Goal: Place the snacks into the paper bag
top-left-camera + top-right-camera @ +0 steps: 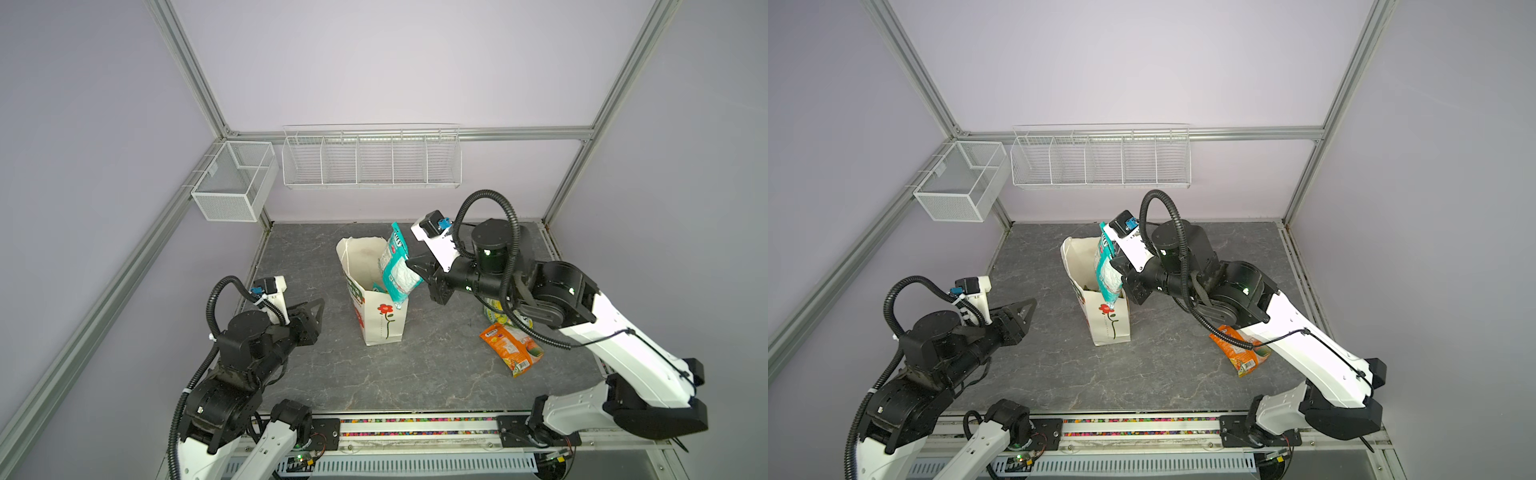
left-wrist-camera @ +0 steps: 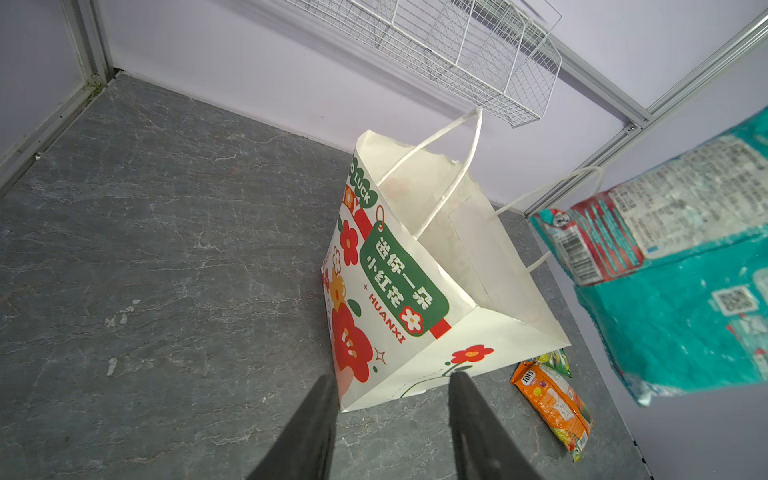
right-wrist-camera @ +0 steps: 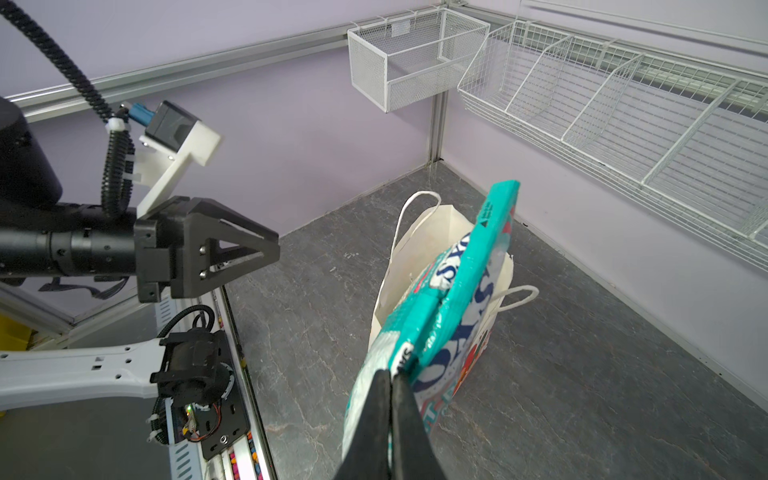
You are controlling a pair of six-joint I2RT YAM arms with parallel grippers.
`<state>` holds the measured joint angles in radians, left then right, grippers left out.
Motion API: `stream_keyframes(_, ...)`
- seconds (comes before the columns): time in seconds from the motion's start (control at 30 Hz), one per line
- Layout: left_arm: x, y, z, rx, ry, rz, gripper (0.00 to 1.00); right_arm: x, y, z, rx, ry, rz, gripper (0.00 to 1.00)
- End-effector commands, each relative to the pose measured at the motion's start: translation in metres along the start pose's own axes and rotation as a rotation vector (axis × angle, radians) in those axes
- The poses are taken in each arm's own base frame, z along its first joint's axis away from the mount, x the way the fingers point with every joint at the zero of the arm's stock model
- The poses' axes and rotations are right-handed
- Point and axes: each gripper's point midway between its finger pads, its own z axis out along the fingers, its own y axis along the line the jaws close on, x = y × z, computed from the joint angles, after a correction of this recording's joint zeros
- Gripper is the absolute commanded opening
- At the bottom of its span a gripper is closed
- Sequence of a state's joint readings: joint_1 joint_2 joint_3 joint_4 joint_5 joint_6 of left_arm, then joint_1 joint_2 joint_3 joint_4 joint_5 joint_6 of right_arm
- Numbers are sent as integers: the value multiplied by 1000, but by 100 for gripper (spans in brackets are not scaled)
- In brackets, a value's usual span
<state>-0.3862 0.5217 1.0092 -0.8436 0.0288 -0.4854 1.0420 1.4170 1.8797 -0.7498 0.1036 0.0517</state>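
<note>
A teal packet (image 1: 397,266) is pinched at one long edge by the right gripper (image 3: 392,376), whose jaws are pressed together on the foil. Glossy, crinkled foil is seen, with large white-and-blue lettering on one face; on the other face, in the left wrist view, a white text panel, a red patch with a barcode and a small square code are shown. The packet is held off the table at the right rim of the bag (image 1: 380,320). Its long axis is steep, with the upper end tipped towards the back wall and the lower end by the bag's near right corner. Whether that end is inside the mouth cannot be told.

The bag is stood upright with its mouth open. An orange packet (image 1: 513,347) is laid flat to its right, well apart, and a green-yellow packet (image 1: 496,318) is half hidden under the right arm. The left gripper (image 2: 392,378) is held spread and empty, pointed at the bag.

The table (image 1: 415,374) is topped in grey veined stone. Lilac walls are framed in aluminium, and a divided wire basket (image 1: 370,160) and a mesh box (image 1: 232,183) are hung on the rails.
</note>
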Motion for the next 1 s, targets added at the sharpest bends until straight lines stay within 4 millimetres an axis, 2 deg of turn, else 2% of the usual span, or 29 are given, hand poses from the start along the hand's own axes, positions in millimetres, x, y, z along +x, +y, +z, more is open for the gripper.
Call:
stream_keyframes(0.0,2,-2,-3,21,0,-6,45,-25,-2,1,-14,-74,-12,7)
stream_keyframes(0.5,11,-7,-4,65,20,-6,44,-28,-28,41,32,-31,2,7)
stream_keyframes(0.97,21,-8,-1,88,49,-28,44,-8,-40,73,40,42,21,7)
